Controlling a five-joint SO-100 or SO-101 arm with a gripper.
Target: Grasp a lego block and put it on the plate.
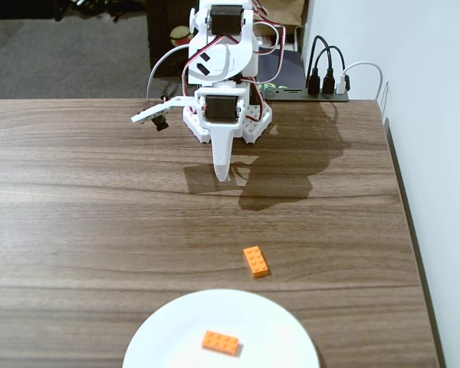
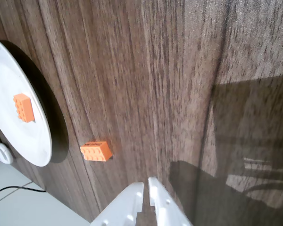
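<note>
One orange lego block point(image 1: 255, 261) lies on the bare wooden table, just beyond the rim of the white plate point(image 1: 280, 330) at the front edge. A second orange lego block point(image 1: 220, 342) lies on the plate. My gripper point(image 1: 222, 173) hangs tip-down close to the arm's base at the back, well away from both blocks, shut and empty. In the wrist view the two white fingers point(image 2: 136, 200) lie nearly together at the bottom, with the table block point(image 2: 96, 151) up and to the left of them and the plate point(image 2: 35, 136) with its block point(image 2: 23, 107) at the far left.
The arm's white base point(image 1: 226, 123) stands at the table's back middle with cables behind it. A black power strip with plugs point(image 1: 326, 83) sits at the back right. The table's right edge point(image 1: 406, 222) runs along a white wall.
</note>
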